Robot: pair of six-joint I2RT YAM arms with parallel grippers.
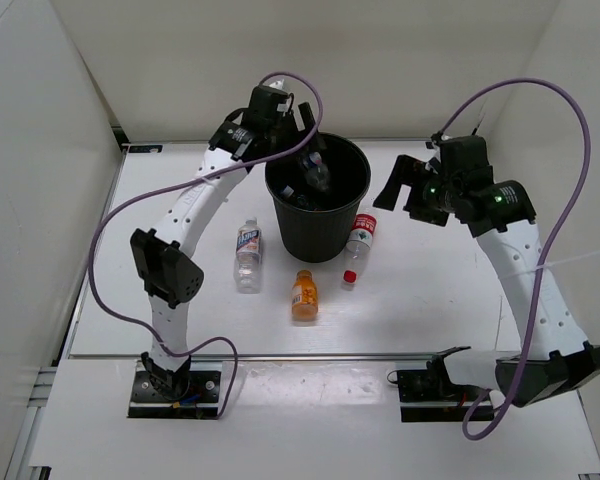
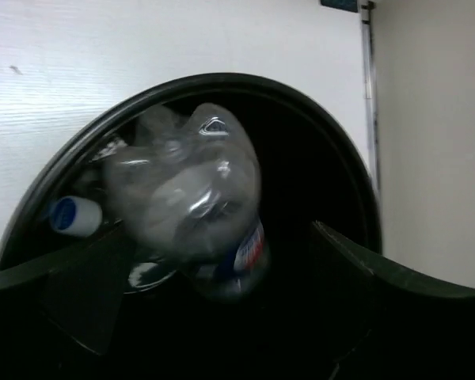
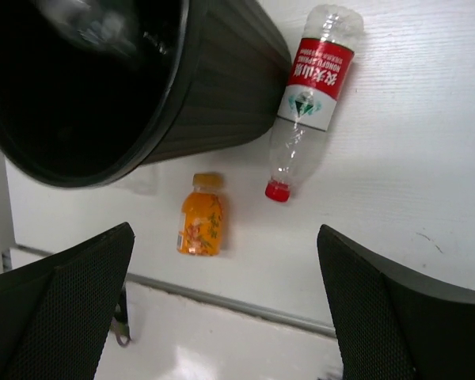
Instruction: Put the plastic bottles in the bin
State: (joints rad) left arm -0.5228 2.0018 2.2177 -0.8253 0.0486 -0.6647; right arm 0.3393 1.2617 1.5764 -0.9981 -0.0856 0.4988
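Observation:
The black bin stands at the table's centre back. My left gripper hangs over its left rim, open; a clear bottle with a blue-red label shows blurred below the spread fingers, loose inside the bin. Another bottle's blue cap lies deeper in. On the table lie a white-blue label bottle, a stubby orange bottle and a red-capped bottle. My right gripper hovers open to the right of the bin, holding nothing.
White walls close in the table on the left, back and right. The table's front edge strip runs below the orange bottle. Purple cables loop above both arms.

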